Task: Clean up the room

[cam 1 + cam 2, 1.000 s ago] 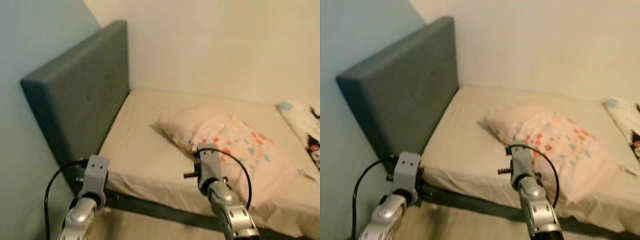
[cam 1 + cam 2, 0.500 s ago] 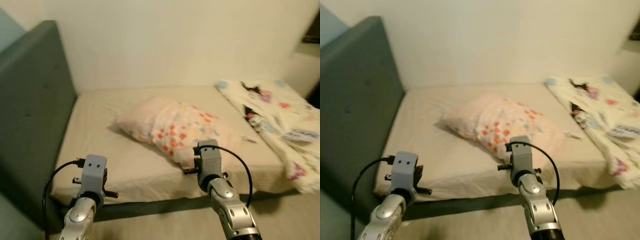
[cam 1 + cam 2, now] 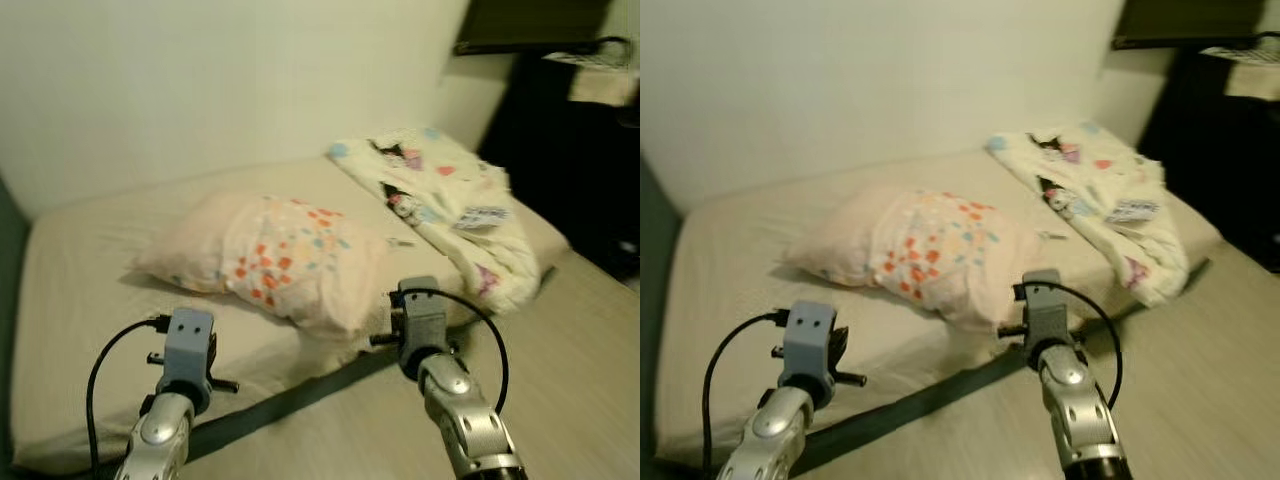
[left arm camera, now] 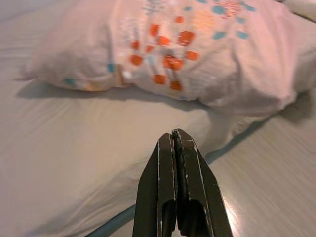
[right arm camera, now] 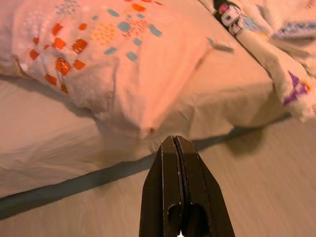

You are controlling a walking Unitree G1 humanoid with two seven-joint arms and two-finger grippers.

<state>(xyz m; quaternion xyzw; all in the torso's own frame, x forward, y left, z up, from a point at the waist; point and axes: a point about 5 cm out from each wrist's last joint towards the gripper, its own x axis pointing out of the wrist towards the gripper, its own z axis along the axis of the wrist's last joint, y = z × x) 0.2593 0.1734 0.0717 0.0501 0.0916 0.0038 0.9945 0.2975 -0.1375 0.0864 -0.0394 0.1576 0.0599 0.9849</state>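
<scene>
A bed (image 3: 90,260) with a beige fitted sheet stands against a pale wall, and it carries two soft things. Near the middle of the mattress lies a pillow (image 3: 270,255), pale pink, plump, its nearer half printed with small orange, red and blue-green spots; one corner reaches almost to the mattress edge. Towards the foot of the bed, well apart from the headboard side, a blanket (image 3: 440,200) lies crumpled in a long heap, cream-coloured with cartoon figures in black, pink and purple, and its lower end hangs over the corner of the mattress. A small white tag or scrap (image 3: 402,241) sits on the sheet between pillow and blanket; what it is cannot be made out. Below the sheet a dark bed frame (image 3: 280,405) runs along the edge, above a light wooden floor (image 3: 590,350). Dark furniture (image 3: 570,130) stands beyond the foot of the bed.

The left gripper (image 4: 176,140) hovers over the bed's edge, its two black fingers pressed together with nothing between them, pointing at the sheet in front of the pillow. The right gripper (image 5: 176,144) hangs over the floor just before the frame, fingers likewise closed and empty, aimed at the pillow's near corner
</scene>
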